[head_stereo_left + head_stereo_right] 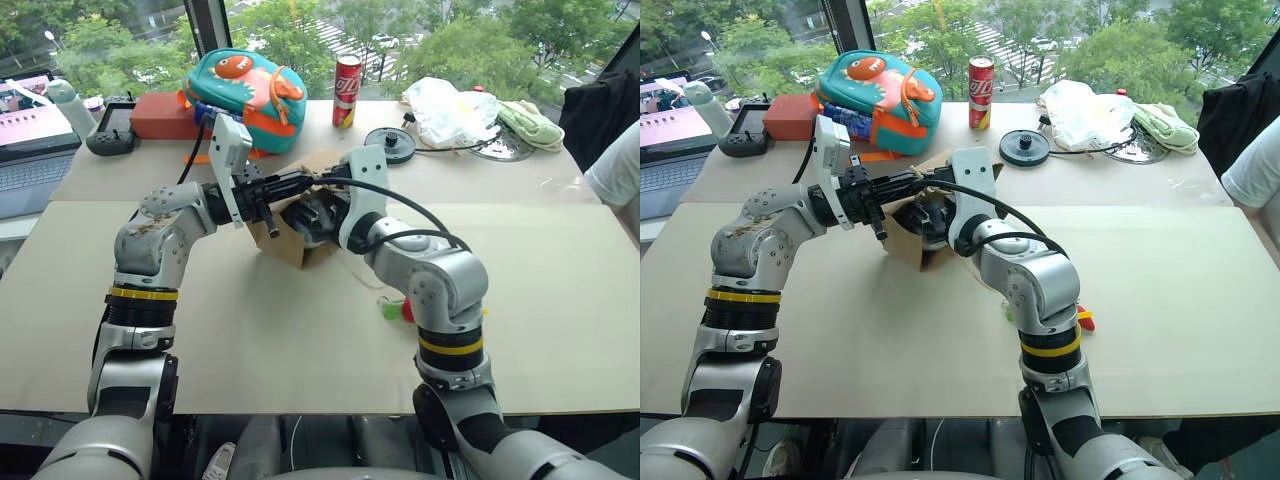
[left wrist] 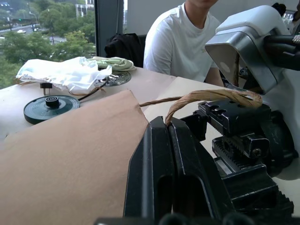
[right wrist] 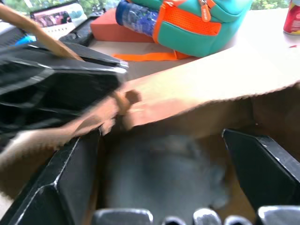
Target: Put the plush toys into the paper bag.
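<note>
Left gripper (image 2: pixel 161 140): fingers pressed together, clamped on a twisted handle (image 2: pixel 206 96) of the paper bag (image 1: pixel 290 240). The left wrist view showed the handle looping out from between the fingers, with the bag's flat brown side beside them.

Right gripper (image 3: pixel 164 178): fingers (image 3: pixel 61 183) spread wide, nothing between them, set at the bag's open mouth. The right wrist view looked down into the bag, where the fuzzy grey-blue ball (image 3: pixel 164 173) lay on the bottom; the head views revealed only part of the inside.

Paper bag: stood near the middle of the table (image 1: pixel 560 300), between the two grippers, top edge torn or creased in the right wrist view.

Red pepper toy (image 1: pixel 398 309): on the table outside the bag, beside the right forearm and mostly hidden by it; red body and green tip partly seen in the head views.

Other items, far side of table: teal-and-orange fish backpack (image 1: pixel 245 85), red can (image 1: pixel 346 91), black round disc (image 1: pixel 389 143), white plastic bag (image 1: pixel 448 108), pale green cloth (image 1: pixel 532 124), red box (image 1: pixel 160 115), controller (image 1: pixel 112 128), laptop (image 1: pixel 30 140).

Person in white shirt (image 2: pixel 180 40): seated at the table's edge, plainest in the left wrist view.
</note>
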Robot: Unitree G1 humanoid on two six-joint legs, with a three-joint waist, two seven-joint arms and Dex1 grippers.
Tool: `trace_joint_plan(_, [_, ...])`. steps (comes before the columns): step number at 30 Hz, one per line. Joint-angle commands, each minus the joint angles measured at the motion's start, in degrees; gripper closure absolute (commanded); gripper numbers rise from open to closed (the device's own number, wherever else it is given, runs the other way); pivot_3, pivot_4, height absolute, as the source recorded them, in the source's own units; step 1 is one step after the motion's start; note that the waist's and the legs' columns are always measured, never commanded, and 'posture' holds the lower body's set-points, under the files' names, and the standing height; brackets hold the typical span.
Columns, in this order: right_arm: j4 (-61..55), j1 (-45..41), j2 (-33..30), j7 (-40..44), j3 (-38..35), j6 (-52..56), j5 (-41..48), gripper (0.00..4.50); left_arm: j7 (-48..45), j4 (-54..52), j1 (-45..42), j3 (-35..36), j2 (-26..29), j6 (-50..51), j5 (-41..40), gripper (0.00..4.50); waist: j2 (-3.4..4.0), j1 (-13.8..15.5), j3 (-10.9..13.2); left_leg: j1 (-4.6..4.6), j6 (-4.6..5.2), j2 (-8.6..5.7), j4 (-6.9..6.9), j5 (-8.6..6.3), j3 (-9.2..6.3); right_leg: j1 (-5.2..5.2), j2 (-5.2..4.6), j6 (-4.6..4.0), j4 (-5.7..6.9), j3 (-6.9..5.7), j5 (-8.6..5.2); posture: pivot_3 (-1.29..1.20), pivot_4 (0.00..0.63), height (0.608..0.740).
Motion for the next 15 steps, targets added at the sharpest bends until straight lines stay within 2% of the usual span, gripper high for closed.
trace_joint_plan(1, [-8.5, 1.7, -4.7, 3.1, -4.8, 4.0, 3.1, 0.07, -0.2, -1.1, -1.1, 0.6, 0.1, -0.9, -0.4, 4.50, 0.00, 0.1, 0.0, -0.02, 0.00, 0.00, 0.00, 0.00, -0.01, 0.00, 0.00, 0.00, 0.00, 0.00, 0.00, 0.00, 0.150, 0.739])
trace_joint_plan(7, [-18.8, 5.5, -11.2, 8.6, -11.3, 11.7, 10.0, 0.07, -0.2, -1.0, -1.2, 0.7, 0.1, -0.9, -0.4, 4.50, 0.00, -0.1, 0.0, -0.07, 0.00, 0.00, -0.03, 0.00, -0.03, 0.00, 0.00, 0.00, -0.02, -0.03, 0.00, 0.00, 0.150, 0.739])
trace_joint_plan(11, [-26.0, 12.7, -20.1, 16.4, -15.4, 15.0, 16.8, 0.07, -0.1, -0.9, -1.2, 0.8, 0.0, -1.0, -0.5, 4.50, 0.00, 0.0, 0.0, -0.05, 0.01, 0.00, -0.03, 0.00, -0.05, 0.02, 0.00, 0.01, -0.07, -0.04, -0.01, 0.00, 0.150, 0.739])
trace_joint_plan(15, [-28.5, 19.8, -27.3, 20.9, -16.9, 13.7, 19.1, 0.07, -0.2, -0.9, -1.1, 0.8, -0.1, -1.0, -0.5, 4.50, -0.01, 0.0, 0.0, -0.05, 0.00, -0.03, 0.01, 0.00, -0.04, 0.08, 0.00, 0.03, -0.16, -0.02, -0.02, 0.00, 0.150, 0.739])
